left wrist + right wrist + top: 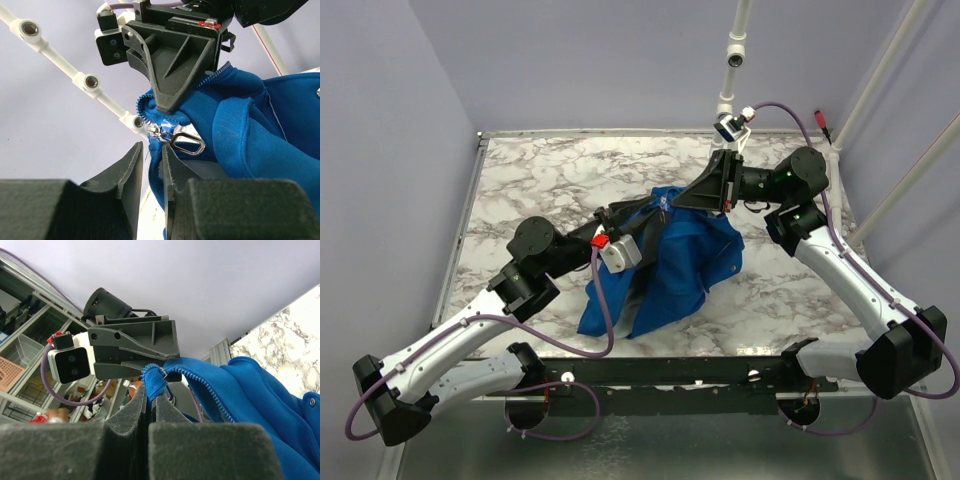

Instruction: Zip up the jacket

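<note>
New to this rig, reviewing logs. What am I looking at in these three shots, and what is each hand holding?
Two robot arms are bolted at the near edge of a marble-patterned table. One picture looks down from above; the other two come from cameras on each wrist.

A blue jacket lies bunched on the table, lifted at its far end. The right hand is shut on the jacket's edge by the zipper teeth. The left hand stands slightly open around fabric just below the metal zipper pull; a firm grip is not clear.
</note>
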Controlling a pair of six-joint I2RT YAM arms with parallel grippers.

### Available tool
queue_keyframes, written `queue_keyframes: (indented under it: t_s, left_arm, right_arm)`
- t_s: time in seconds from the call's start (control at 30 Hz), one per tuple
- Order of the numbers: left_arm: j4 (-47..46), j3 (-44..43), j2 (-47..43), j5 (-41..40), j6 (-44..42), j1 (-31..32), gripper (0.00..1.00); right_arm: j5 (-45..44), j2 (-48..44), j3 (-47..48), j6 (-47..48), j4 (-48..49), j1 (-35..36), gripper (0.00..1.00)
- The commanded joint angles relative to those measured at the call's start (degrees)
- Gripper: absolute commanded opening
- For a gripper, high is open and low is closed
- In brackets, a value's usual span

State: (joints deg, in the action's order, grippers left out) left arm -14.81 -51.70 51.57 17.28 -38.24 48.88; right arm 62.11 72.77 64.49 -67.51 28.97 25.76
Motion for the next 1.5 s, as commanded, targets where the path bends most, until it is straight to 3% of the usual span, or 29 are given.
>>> queue_keyframes:
  t_s: [0.0, 0.2, 0.67, 0.93, 1.17, 1.47]
  left_arm:
    - [1.98, 0.16, -1.08, 0.83, -1.45, 0.25, 0.20]
    - [2.33, 0.24, -1.51, 2.98, -4.84, 0.39, 0.00]
    - [2.24, 1.22, -2.54, 10.37, -9.63, 0.95, 0.00]
    - [2.34, 3.18, -2.07, 14.24, -18.61, 0.95, 0.00]
    - [0.78, 3.42, -1.28, 18.60, -19.25, 0.96, 0.00]
    - [-2.18, 4.23, -1.04, 20.78, -19.24, 0.96, 0.00]
  right_arm:
    - [0.40, -0.18, 0.63, -0.90, 1.87, -0.09, 0.01]
    - [-0.71, 0.22, 0.29, -0.21, -1.37, -0.14, 0.01]
    - [-4.42, 1.94, -2.08, -7.15, -1.39, -0.49, 0.01]
    - [-6.99, 0.55, -2.06, -8.41, -7.81, -0.45, 0.01]
    - [-9.64, 0.42, -1.94, -9.47, -12.10, -0.45, 0.01]
    - [-13.26, -0.66, -0.83, -7.62, -24.44, -0.45, 0.01]
